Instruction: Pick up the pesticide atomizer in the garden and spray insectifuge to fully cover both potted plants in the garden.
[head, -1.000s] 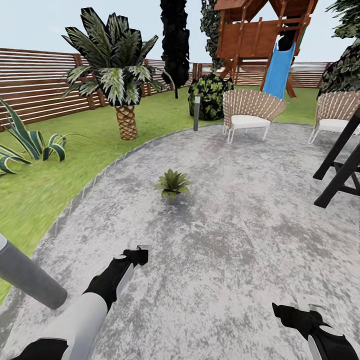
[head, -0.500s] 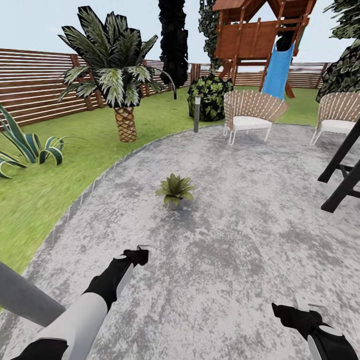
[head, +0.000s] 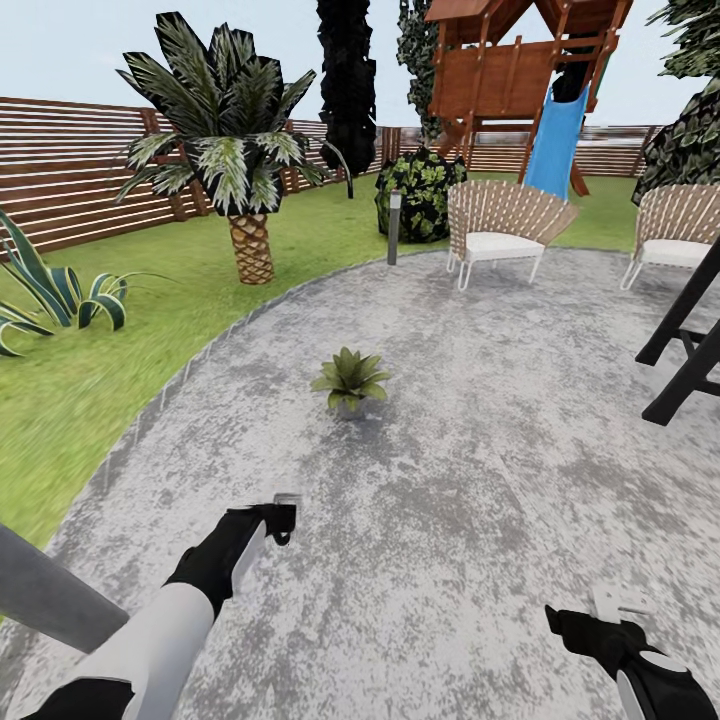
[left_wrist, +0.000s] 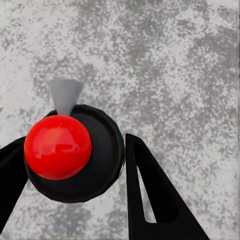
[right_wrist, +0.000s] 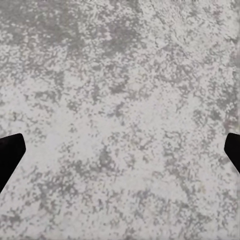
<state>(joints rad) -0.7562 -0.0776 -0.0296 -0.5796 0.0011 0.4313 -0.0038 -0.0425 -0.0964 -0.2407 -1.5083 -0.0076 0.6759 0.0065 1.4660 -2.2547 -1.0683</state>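
big round paved patio (head: 480, 480) takes up most of my head view, lawn (head: 90, 370) and slatted fence (head: 70, 190) to the left, palm (head: 235, 150), play tower with a blue slide (head: 555, 135) and two wicker chairs (head: 500, 225) further back. one potted plant (head: 349, 379) stands alone on the paving ahead of me, well apart from both arms; i can't see the second one from here. left gripper (head: 285, 512) is clamped on the pesticide atomizer (left_wrist: 75, 152): in the left wrist view the dark bottle with its red neck and pale nozzle sits between the two fingers (left_wrist: 150, 195), above bare paving. right gripper (head: 612, 608) has its fingers spread wide, nothing between them. risks as i see them: the plant looks too far off for the spray to reach, so firing now would likely wet only paving; nozzle direction is hard to judge, so i could miss the leaves; grip looks off-centre, bottle may twist when i tilt it.
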